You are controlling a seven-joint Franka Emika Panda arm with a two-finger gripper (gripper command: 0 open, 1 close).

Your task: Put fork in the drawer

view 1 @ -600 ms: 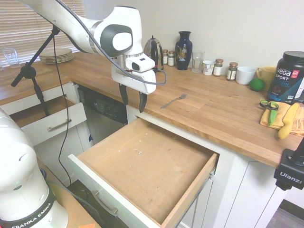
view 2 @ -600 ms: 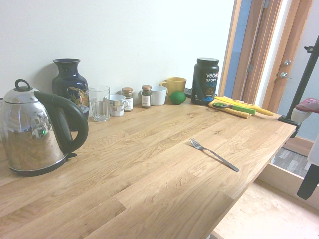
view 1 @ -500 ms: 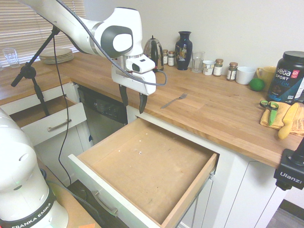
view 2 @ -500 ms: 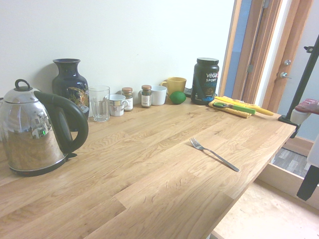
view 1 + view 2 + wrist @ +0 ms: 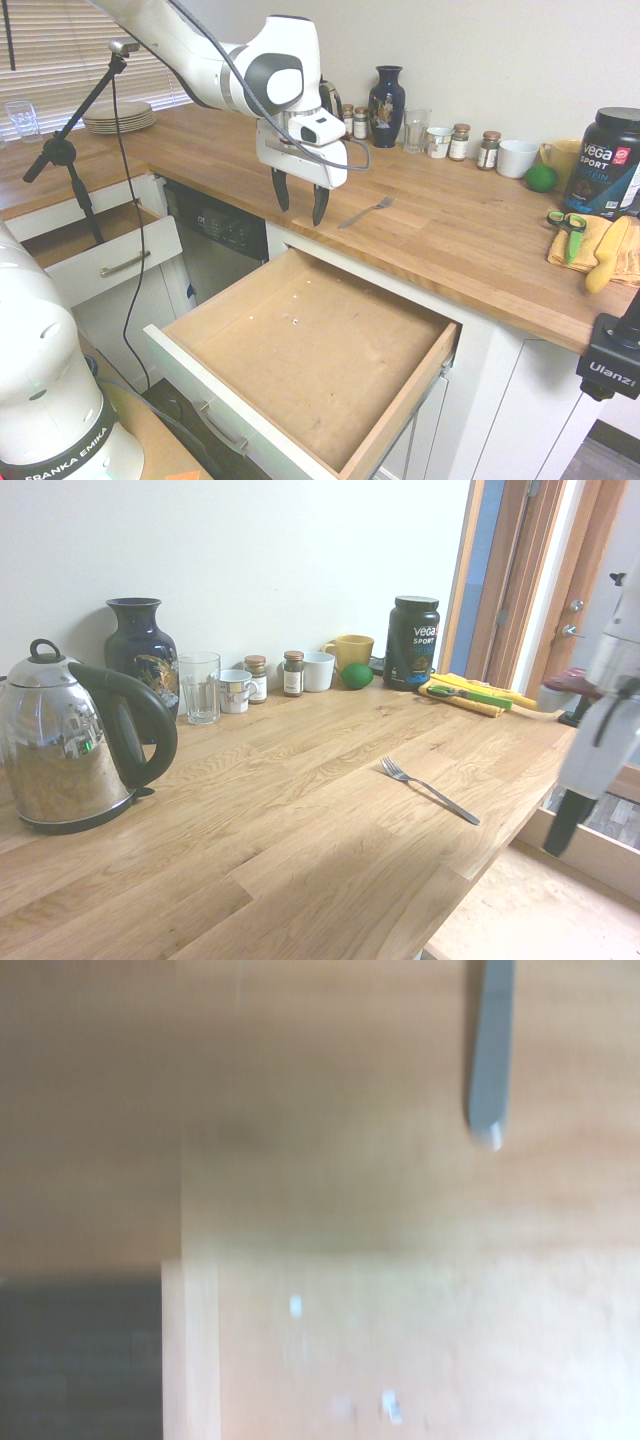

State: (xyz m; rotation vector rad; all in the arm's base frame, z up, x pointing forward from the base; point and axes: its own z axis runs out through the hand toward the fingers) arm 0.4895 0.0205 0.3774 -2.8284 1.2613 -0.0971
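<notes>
We find the task at its opening stage: nothing has been picked up, and the whole of the grasp, carry and release remains to be done. The fork (image 5: 366, 212) lies flat on the countertop (image 5: 470, 235), near the front edge above the open drawer (image 5: 310, 350), tines toward the back wall and handle toward the edge; in the second exterior view it (image 5: 428, 788) rests alone on bare wood, well apart from the other items. The gripper (image 5: 299, 203) hangs pointing down over the counter edge, just beside the fork's handle end but clear of it, its two dark fingers spread apart and holding nothing. The drawer stands pulled fully out and ready to receive, with nothing in it that we can make out beyond a few pale specks on the floor. As to materials: the fork is slim, polished silver metal with a thin, low-lying handle, which we judge will offer little purchase against the hard surface. The countertop is smooth butcher-block wood in warm jointed strips. The drawer has a flat, matte, light-brown wooden floor and sides, a white front panel and a metal bar handle (image 5: 222, 428). The wrist view is blurred, showing only a grey handle tip (image 5: 489, 1070) over wood.
</notes>
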